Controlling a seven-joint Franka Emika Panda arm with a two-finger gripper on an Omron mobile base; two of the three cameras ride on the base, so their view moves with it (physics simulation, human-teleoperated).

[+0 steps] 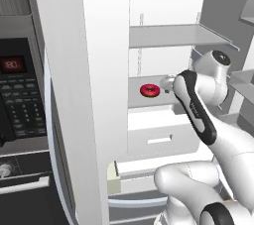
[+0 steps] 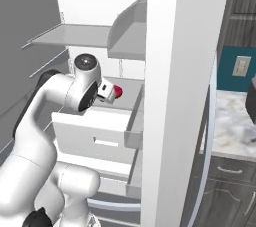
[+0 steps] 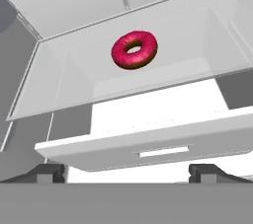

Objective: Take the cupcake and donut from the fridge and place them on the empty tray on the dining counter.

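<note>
On fridge point(image 1: 99, 45) shelf | donut point(image 3: 134, 50): glossy red-pink ring, seemingly flat | fingers point(image 3: 126, 172) spread wide, empty

— What carries things here?

— A glass shelf point(image 3: 59, 85) inside the open fridge point(image 1: 94, 95), set above a white drawer point(image 3: 148, 144) with a slot handle.

— And what lies on it?

— One donut point(image 3: 134, 49) with red-pink glaze, lying flat, hole up. It sits about midway between the shelf's left and right edges, toward the back edge, well clear of the front edge.

— Anything higher?

— An upper shelf point(image 1: 173, 35), grey, nothing visible on it.
</note>
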